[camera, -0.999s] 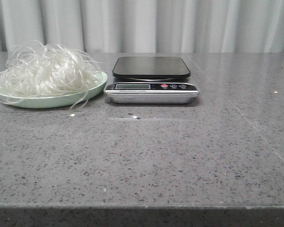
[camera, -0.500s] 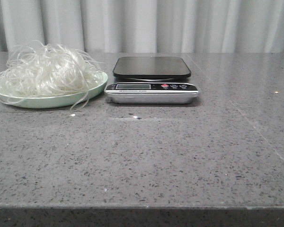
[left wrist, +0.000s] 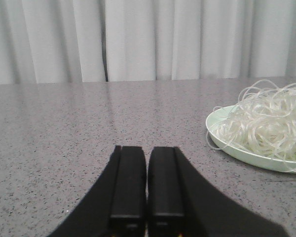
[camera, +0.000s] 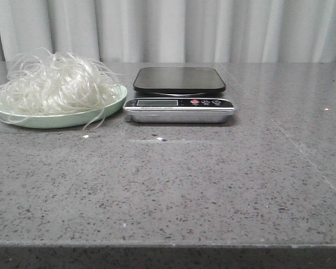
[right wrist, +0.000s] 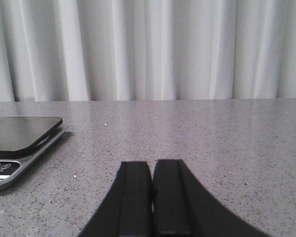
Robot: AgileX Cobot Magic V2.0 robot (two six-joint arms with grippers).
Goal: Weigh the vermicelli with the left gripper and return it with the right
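The vermicelli is a fluffy nest of whitish glossy strands heaped on a pale green plate at the far left of the table. It also shows in the left wrist view on the plate. A kitchen scale with a black platform and silver base stands right of the plate, its platform bare. It also shows in the right wrist view. My left gripper is shut and empty, low over the table, apart from the plate. My right gripper is shut and empty, apart from the scale. Neither gripper shows in the front view.
The table is grey speckled stone with its front edge near the bottom of the front view. A pale pleated curtain hangs behind the table. A few loose strands hang over the plate's front rim.
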